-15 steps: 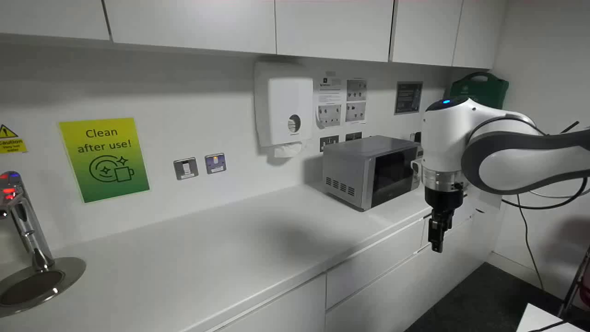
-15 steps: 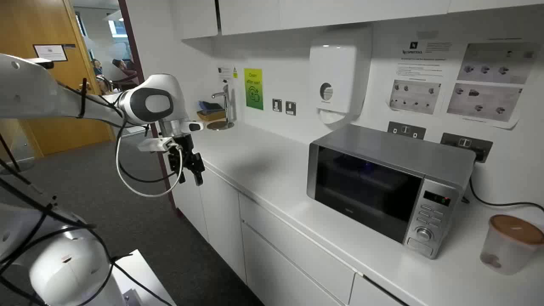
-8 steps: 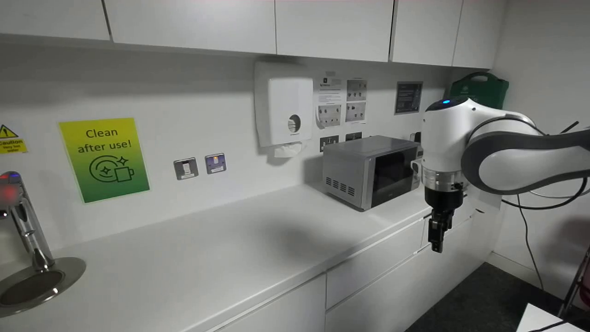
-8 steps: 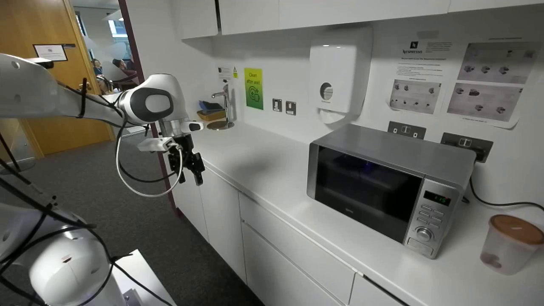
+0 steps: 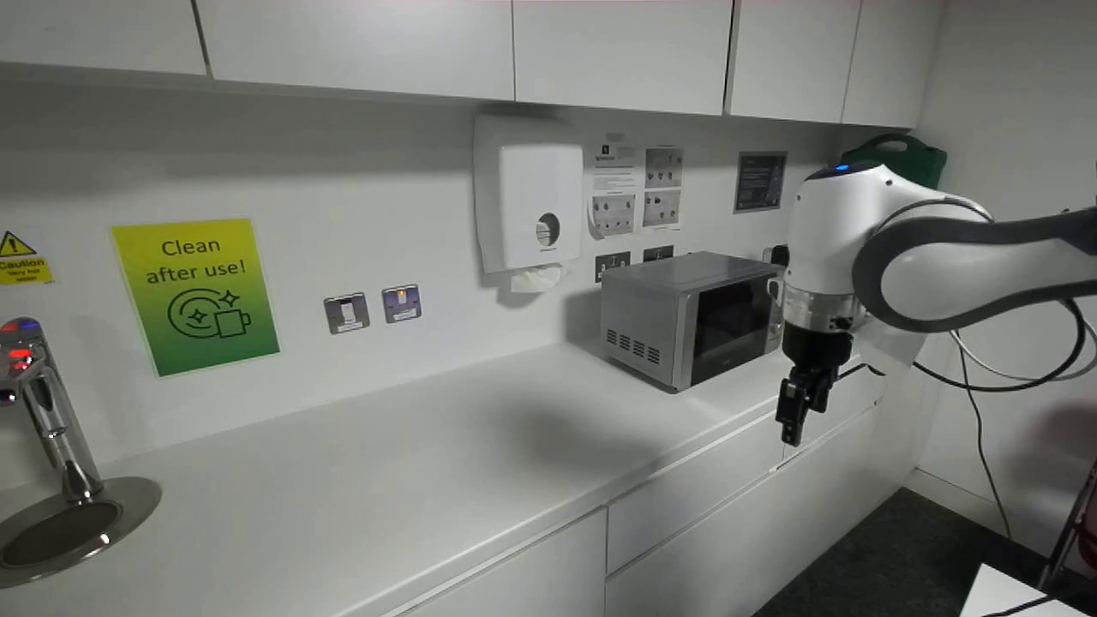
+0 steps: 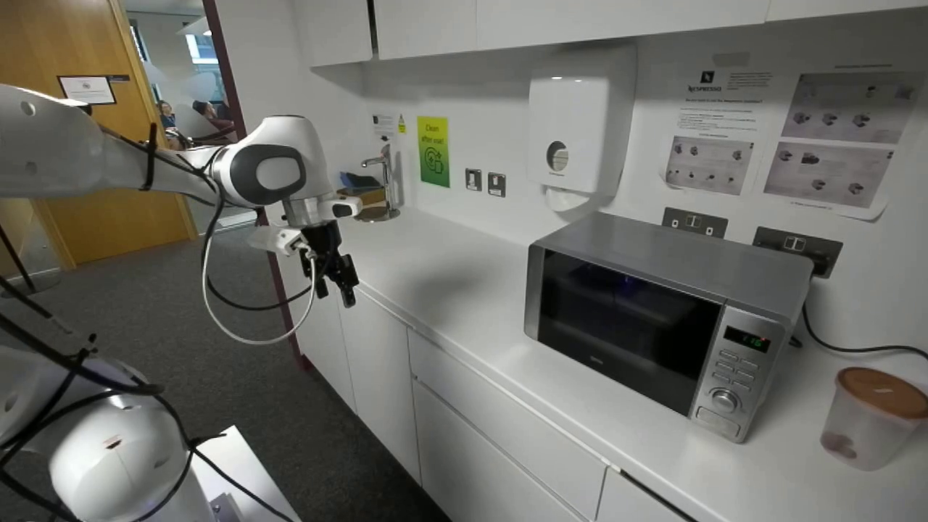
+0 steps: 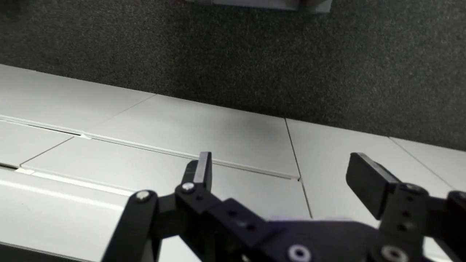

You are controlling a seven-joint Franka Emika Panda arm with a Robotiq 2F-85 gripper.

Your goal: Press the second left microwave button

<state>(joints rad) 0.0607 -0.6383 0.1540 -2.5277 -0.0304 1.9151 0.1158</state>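
The silver-grey microwave (image 6: 674, 254) stands on the counter; it also shows in an exterior view (image 5: 647, 321). Its dark glass door (image 6: 623, 326) is shut. Its narrow control strip has a lit display (image 6: 747, 339), several small buttons (image 6: 734, 368) in two columns and a round dial (image 6: 723, 399). The strip is mostly hidden behind my arm in an exterior view. My gripper (image 6: 335, 297) hangs pointing down in front of the counter edge, well apart from the microwave. In the wrist view, my gripper's fingers (image 7: 279, 154) are wide apart with nothing between them; the microwave is out of view there.
The white counter (image 5: 386, 497) runs along the wall above white drawers (image 6: 478, 406). A clear tub with a brown lid (image 6: 873, 417) stands beside the microwave. A white dispenser (image 6: 576, 130) hangs on the wall. A tap (image 5: 56, 420) is at the far end. Cables loop along my arm.
My arm and gripper have moved a little upward and sideways, shifting right in an exterior view and left in another. The arm looks still between the two earlier moments. The microwave has not moved.
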